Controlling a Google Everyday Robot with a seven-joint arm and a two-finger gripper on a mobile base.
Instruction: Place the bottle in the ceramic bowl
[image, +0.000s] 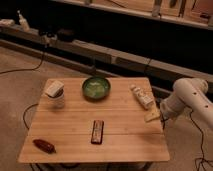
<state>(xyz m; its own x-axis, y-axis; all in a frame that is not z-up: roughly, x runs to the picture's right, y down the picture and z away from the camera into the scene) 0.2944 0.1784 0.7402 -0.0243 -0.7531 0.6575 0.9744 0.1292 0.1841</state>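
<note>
Camera view: claw near pale-labelled bottle

Rounded white arm, hand at table edge

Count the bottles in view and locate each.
2. The bottle lies at the table's right edge, close to the gripper; a white spray bottle stands far off, upper left. Others may be hidden in the dark background.

Listed on wooden table: ceramic bowl, rear centre; bottle laid to its right; gripper positioned at right edge, near bottle; block-topped jar, left.
</note>
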